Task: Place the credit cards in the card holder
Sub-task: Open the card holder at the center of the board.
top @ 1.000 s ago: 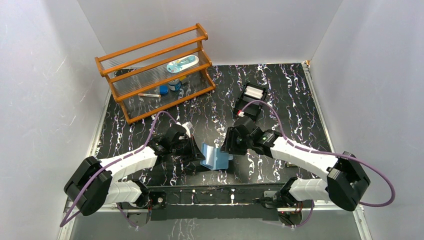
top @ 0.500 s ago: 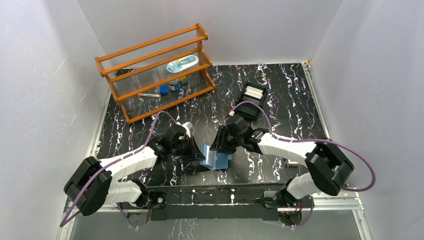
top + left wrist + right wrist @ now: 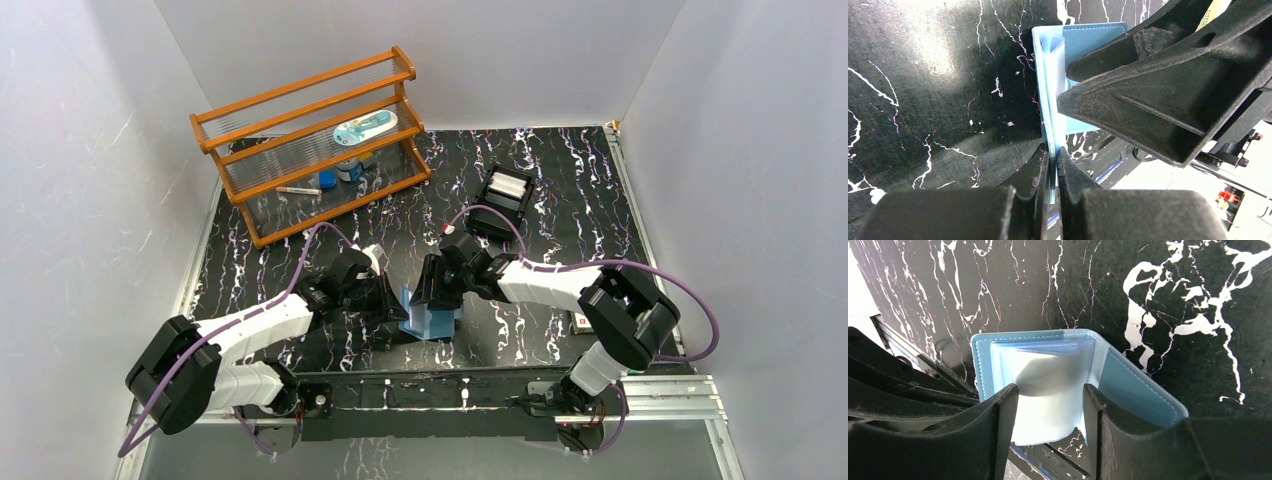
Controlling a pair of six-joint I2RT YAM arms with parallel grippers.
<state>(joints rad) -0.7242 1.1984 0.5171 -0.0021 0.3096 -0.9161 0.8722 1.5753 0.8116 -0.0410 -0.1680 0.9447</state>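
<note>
Checking the left gripper [image 3: 1050, 159] first: found it clamped tight on the thin edge of one cover of the card holder [image 3: 1088, 40], with the blue leaf pinched between both fingertips. Found the right gripper [image 3: 1049, 392] with jaws standing apart, a finger [image 3: 998, 440] on either side of the pale, clear inner sleeves; cannot tell whether pressing on them or merely alongside. Noted the card holder partly opened, with the teal cover spread to the right in the right wrist view and the lighter blue lining and sleeves exposed. Located it, from the top view, close to the near edge of the table [image 3: 560, 150], about midway along that edge and directly between the two grippers. Recorded, further out, a black tray [image 3: 487, 215] towards the far edge, right of centre, well apart from the card holder and holding pale flat pieces [image 3: 508, 186] too small to identify. Logged a wooden rack [image 3: 305, 88] in the far left corner, with small items on its shelves.
</note>
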